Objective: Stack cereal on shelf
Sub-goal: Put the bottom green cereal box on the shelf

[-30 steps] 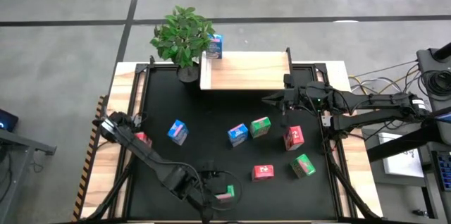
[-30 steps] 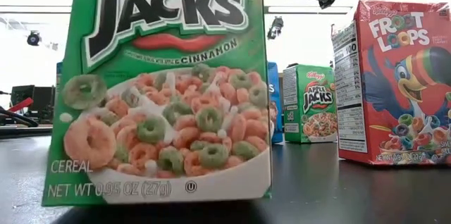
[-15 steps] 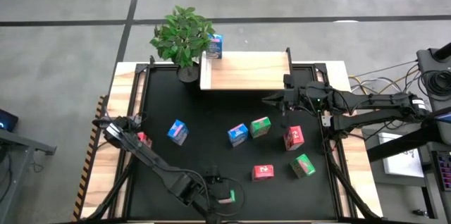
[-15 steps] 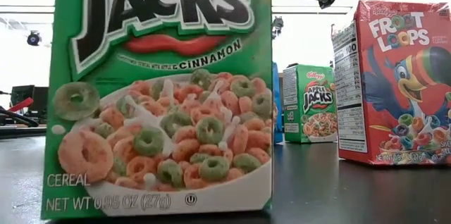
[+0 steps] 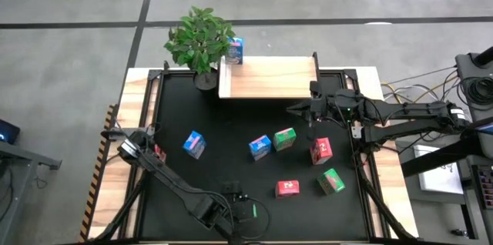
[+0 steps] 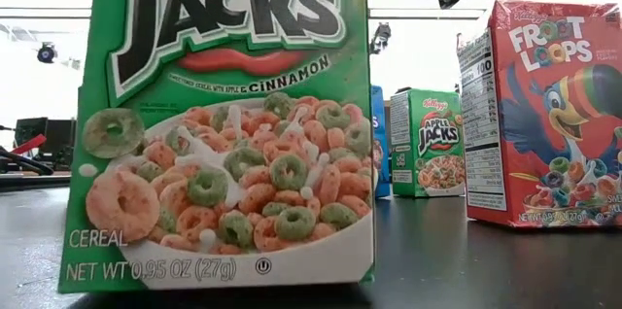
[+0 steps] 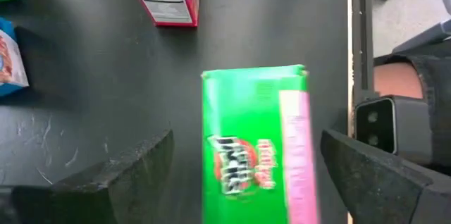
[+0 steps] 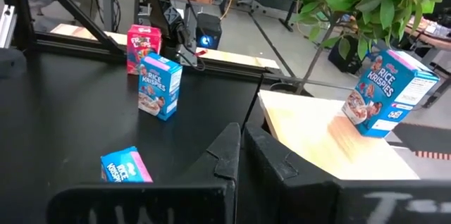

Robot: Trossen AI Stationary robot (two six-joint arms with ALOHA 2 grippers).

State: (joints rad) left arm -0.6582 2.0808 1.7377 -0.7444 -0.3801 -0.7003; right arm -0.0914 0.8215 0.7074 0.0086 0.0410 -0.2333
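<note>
A green cereal box [image 7: 257, 146] stands upright on the black table top at the near edge [image 5: 247, 213] and fills the low view [image 6: 224, 124]. My left gripper [image 7: 257, 182] is open above it, with one finger on each side and a clear gap to the box. My right gripper [image 5: 296, 109] is shut and hovers off the table in front of the shelf's near edge [image 8: 239, 146]. The light wooden shelf [image 5: 269, 77] carries one blue box [image 5: 235, 48] standing at its far left corner. The other boxes sit scattered on the table.
On the table are blue boxes [image 5: 194, 143] [image 5: 260, 147], green boxes [image 5: 285, 138] [image 5: 331, 180] and red boxes [image 5: 321, 150] [image 5: 287, 188] [image 5: 156, 152]. A potted plant [image 5: 199, 38] stands left of the shelf. The low camera's housing [image 7: 384, 122] sits on the near side of the green box.
My left arm has shifted a little toward the table's near edge and right. The green box in front of the low camera has rocked slightly and stands upright again.
</note>
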